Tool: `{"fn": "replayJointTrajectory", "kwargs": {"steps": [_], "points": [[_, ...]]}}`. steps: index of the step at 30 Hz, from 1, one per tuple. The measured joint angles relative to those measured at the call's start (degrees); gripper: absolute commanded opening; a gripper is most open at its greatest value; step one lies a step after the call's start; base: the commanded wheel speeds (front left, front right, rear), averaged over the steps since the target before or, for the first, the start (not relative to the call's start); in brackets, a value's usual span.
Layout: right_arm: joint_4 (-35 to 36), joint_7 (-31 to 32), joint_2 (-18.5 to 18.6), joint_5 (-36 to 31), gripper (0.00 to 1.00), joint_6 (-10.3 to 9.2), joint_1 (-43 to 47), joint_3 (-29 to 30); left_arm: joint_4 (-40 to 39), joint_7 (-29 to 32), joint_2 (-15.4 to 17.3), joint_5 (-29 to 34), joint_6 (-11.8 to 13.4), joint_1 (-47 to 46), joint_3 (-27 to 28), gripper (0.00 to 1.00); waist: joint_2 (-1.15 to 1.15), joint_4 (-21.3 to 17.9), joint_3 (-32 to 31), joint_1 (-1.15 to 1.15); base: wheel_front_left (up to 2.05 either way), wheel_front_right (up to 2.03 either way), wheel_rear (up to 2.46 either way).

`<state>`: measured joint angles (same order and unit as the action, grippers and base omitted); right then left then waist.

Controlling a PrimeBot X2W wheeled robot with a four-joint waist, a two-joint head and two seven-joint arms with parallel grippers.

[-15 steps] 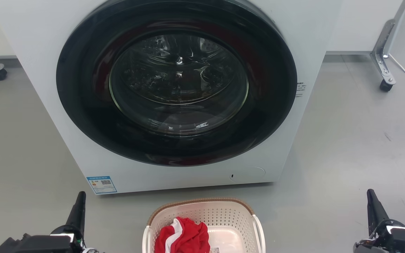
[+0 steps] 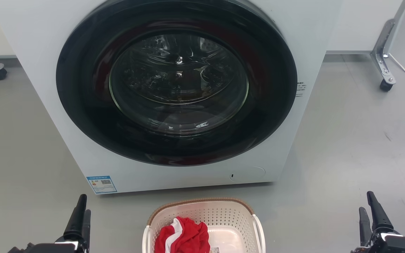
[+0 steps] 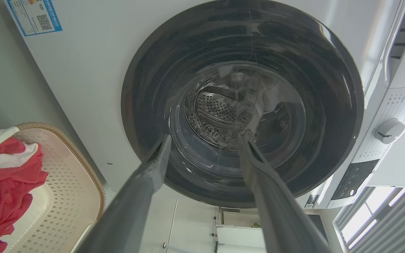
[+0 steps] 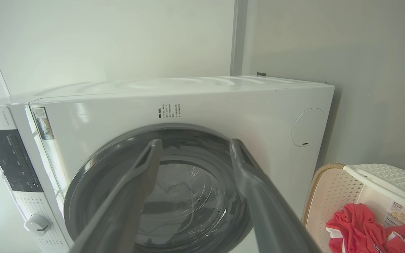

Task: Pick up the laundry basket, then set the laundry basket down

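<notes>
Two empty grippers flank the laundry basket [image 2: 202,201] in front of a washing machine [image 2: 40,70].

Nearest, at the lower corners of the head view, the left gripper [image 2: 84,205] and the right gripper [image 2: 366,201] point upward. Each has its two dark fingers parted and grasps nothing, and both are well apart from the basket. Between them the cream basket with its brown rim appears to sit on the grey floor [image 2: 346,140], though its near half is cut off by the frame edge. A red and white garment [image 2: 183,237] lies crumpled inside, toward the basket's left. Just beyond the far rim stands the white machine, its round dark door [image 2: 83,105] shut. A blue label [image 2: 101,184] sits at its lower left corner.
</notes>
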<state>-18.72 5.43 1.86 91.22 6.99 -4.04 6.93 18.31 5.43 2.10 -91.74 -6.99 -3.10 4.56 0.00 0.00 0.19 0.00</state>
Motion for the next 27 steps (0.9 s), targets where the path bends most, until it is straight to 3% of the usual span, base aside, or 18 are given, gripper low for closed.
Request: {"fn": "replayJointTrajectory", "kwargs": {"steps": [16, 27], "points": [[-0.03, -4.01, 1.58, -8.54, 1.0, -0.1, -1.46, -2.94, -0.98, -3.68, 1.14, 6.32, 0.0, -1.45, -2.46, 1.0, 0.0, 0.14, 0.1, 0.0, 0.0, 0.0, 0.0], [0.73, -6.21, 3.8, -19.04, 1.0, -2.22, -2.78, -6.66, -2.3, -6.14, 3.13, 16.31, 1.04, -2.7, -5.34, 1.0, 0.0, 0.27, -0.08, 0.0, 0.0, 0.0, 0.0]]}}
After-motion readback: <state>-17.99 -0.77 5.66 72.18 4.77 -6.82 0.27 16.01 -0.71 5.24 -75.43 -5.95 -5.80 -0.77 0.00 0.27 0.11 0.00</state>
